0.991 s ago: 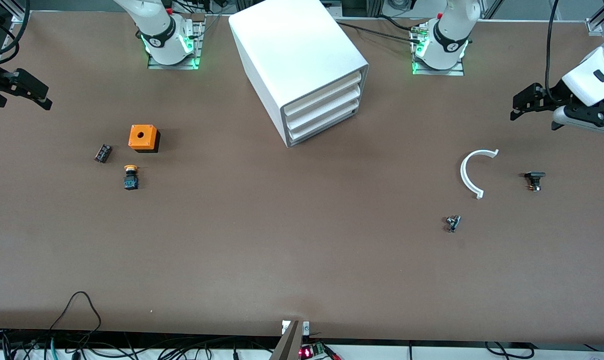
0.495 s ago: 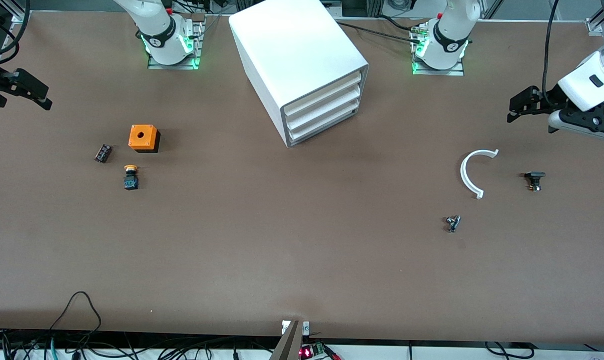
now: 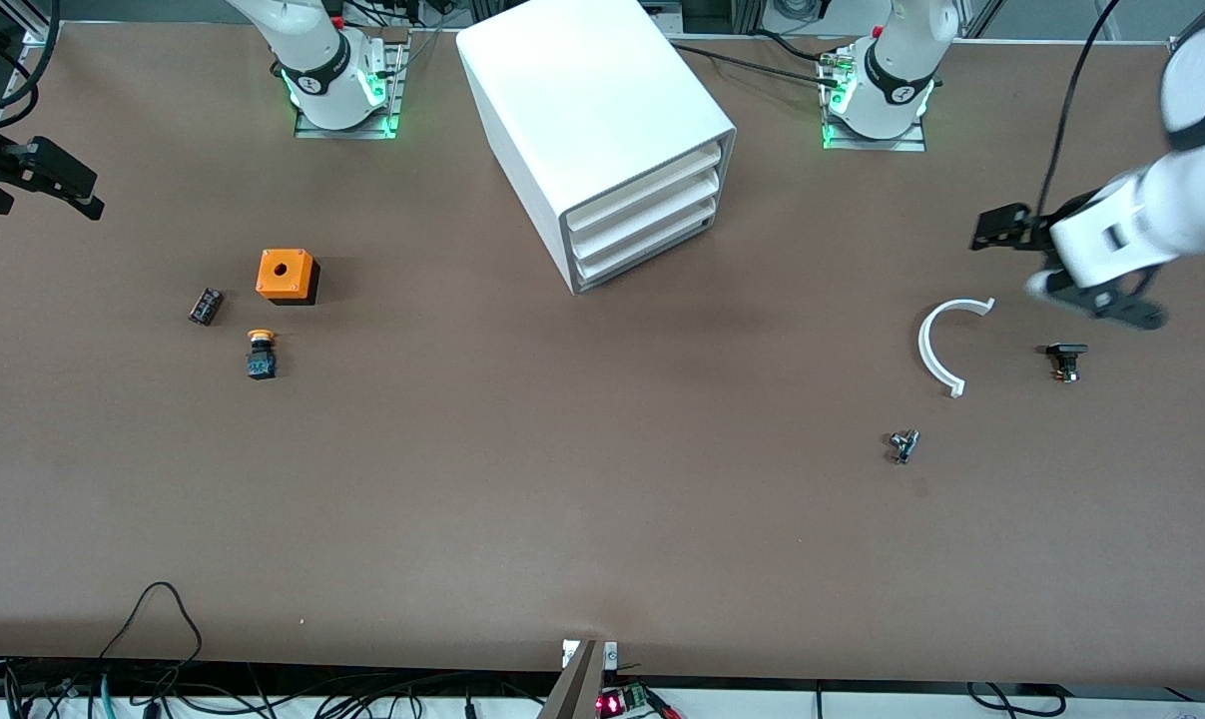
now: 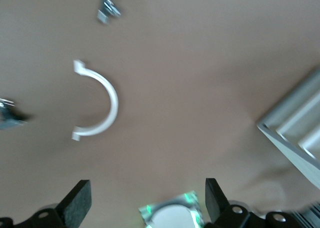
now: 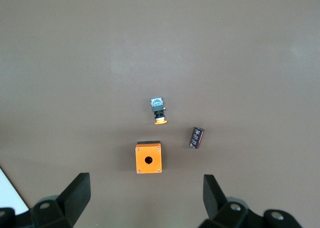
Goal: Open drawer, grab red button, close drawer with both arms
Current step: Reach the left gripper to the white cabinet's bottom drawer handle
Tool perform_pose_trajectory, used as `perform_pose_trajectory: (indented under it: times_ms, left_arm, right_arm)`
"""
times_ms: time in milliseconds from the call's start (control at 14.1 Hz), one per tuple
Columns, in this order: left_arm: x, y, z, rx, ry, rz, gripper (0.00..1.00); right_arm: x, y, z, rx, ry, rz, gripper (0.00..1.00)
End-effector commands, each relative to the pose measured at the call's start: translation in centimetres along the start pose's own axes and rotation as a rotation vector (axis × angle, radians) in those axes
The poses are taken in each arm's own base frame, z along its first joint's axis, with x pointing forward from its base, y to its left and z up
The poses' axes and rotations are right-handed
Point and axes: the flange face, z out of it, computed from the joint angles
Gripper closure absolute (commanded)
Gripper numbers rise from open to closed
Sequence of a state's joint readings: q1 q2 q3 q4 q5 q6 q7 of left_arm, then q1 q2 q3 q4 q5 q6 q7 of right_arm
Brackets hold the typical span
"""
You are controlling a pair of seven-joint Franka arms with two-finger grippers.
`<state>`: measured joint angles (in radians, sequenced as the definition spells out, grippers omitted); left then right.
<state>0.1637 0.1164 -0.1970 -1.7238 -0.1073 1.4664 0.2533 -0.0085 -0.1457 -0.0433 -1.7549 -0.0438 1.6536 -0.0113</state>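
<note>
The white cabinet [image 3: 602,110] stands between the two arm bases with all three drawers shut. The bottom drawer [image 3: 644,251] is shut; its corner shows in the left wrist view [image 4: 295,138]. The red-capped button is out of view. My left gripper [image 3: 999,228] is open and empty in the air over the table at the left arm's end, above a white arc; in its wrist view [image 4: 146,203] the jaws stand wide apart. My right gripper [image 3: 68,185] is open and empty at the right arm's end; its wrist view [image 5: 145,195] shows the jaws wide apart above an orange box.
An orange box with a round hole [image 3: 286,275] [image 5: 148,158], a yellow-capped button [image 3: 260,355] [image 5: 159,111] and a small dark part [image 3: 205,306] [image 5: 196,137] lie toward the right arm's end. A white arc [image 3: 946,345] [image 4: 102,105], a black part [image 3: 1065,359] and a small metal part [image 3: 903,445] [image 4: 107,10] lie toward the left arm's end.
My left arm has swung in from the table's end toward the cabinet, and its gripper now hangs above the white arc. The right arm has not moved.
</note>
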Motion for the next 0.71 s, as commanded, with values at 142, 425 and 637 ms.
perform_pose_trajectory:
  times_ms: [142, 425, 637]
  left_arm:
    - [2.9, 2.9, 12.5, -0.464, -0.149, 0.007, 0.00]
    - [3.7, 9.0, 22.5, -0.731, -0.159, 0.054, 0.00]
    - [3.1, 14.7, 27.9, -0.817, -0.155, 0.067, 0.00]
  right_arm:
    - [-0.3, -0.2, -0.3, 0.004, 0.011, -0.003, 0.00]
    - [-0.2, -0.2, -0.3, 0.005, 0.011, 0.000, 0.00]
    - [-0.2, -0.2, -0.3, 0.035, 0.010, 0.006, 0.00]
